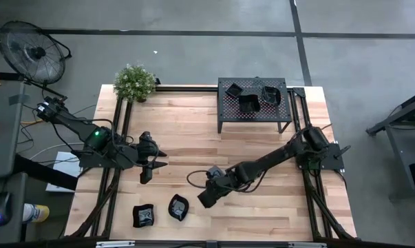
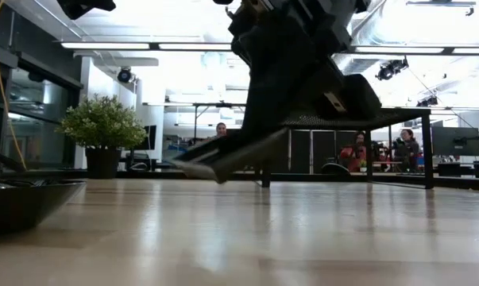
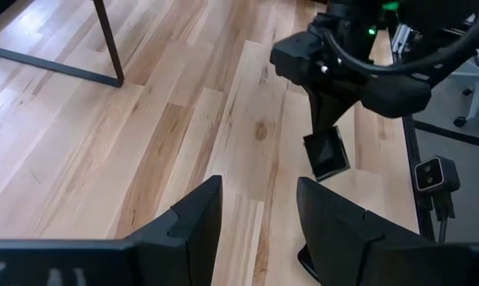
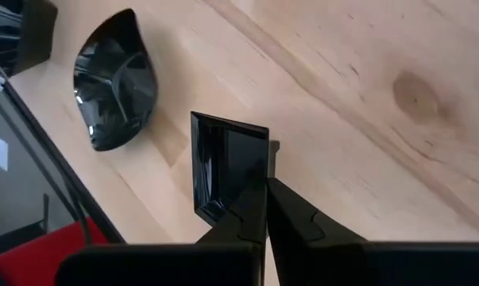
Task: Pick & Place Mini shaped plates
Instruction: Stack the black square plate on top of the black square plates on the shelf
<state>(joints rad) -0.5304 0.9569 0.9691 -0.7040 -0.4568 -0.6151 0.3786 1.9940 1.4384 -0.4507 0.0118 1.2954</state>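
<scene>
On the table (image 1: 193, 131), 2 loose plates (image 1: 178, 207); right gripper (image 4: 264, 187) clenches 1 square plate (image 4: 227, 163).

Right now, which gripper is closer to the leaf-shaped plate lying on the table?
Right. The right gripper, shut on a square plate, is just beside the leaf-shaped plate. The left gripper, open, is farther away, up the table from it.

You've got a grey concrete floor (image 1: 193, 17) w/ dark seam lines, a floor fan (image 1: 29, 52) at the far left, bright ceiling strip lights (image 2: 144, 45), and people (image 2: 404, 147) seated at desks beyond the table.
</scene>
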